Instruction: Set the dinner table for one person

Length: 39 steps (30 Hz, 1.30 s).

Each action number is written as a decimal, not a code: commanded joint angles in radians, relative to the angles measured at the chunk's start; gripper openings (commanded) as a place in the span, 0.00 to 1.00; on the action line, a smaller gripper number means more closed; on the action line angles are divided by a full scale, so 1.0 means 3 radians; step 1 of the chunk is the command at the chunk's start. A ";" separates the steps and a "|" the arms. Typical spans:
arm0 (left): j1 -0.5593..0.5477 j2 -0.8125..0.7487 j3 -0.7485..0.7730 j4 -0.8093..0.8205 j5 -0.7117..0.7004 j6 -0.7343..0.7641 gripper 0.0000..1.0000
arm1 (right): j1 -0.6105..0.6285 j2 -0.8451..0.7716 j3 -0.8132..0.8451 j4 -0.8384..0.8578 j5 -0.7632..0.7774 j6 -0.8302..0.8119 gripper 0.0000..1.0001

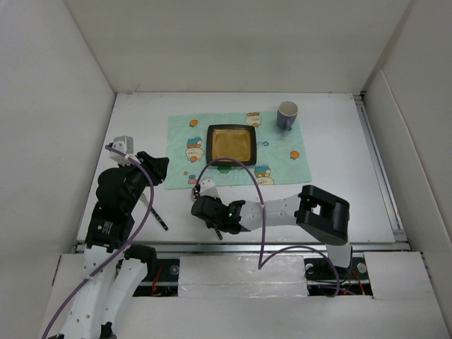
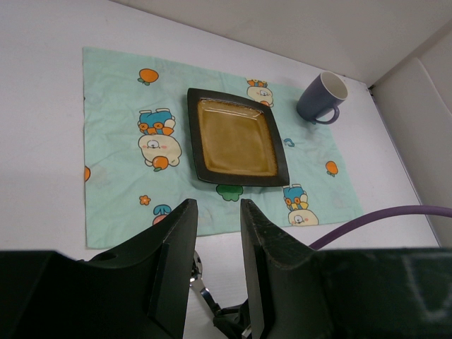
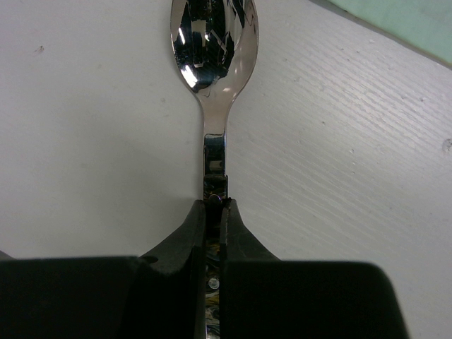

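The white dinner table (image 1: 339, 183) carries a mint-green cartoon-print placemat (image 1: 236, 150) with a dark square plate (image 1: 230, 143) with an amber inside on it, and a blue-grey mug (image 1: 287, 114) stands at the mat's far right corner. My right gripper (image 1: 203, 206) is shut on the handle of a metal spoon (image 3: 214, 42), low over the table just in front of the mat's near left corner. My left gripper (image 1: 161, 164) is open and empty at the mat's left edge. In the left wrist view its jaws (image 2: 217, 205) frame the spoon (image 2: 194, 272), with the plate (image 2: 236, 138) and mug (image 2: 322, 97) beyond.
A thin dark utensil (image 1: 157, 215) lies on the table between the two arms, near the front edge. White walls close the table on three sides. A purple cable (image 1: 258, 212) loops over the right arm. A corner of the placemat (image 3: 417, 21) shows in the right wrist view.
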State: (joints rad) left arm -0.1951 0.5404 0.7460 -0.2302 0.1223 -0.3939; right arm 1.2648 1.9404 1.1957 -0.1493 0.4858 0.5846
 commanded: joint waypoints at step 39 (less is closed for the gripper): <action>-0.0014 0.0070 0.0060 0.0092 -0.0004 0.0019 0.28 | -0.2876 0.0051 0.0779 -0.0049 -0.0919 -0.1110 0.00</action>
State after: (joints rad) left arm -0.1951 0.5560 0.7460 -0.2314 0.1219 -0.3939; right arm 0.4026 1.9419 1.3628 -0.1932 0.2283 0.2745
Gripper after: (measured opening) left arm 0.280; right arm 0.166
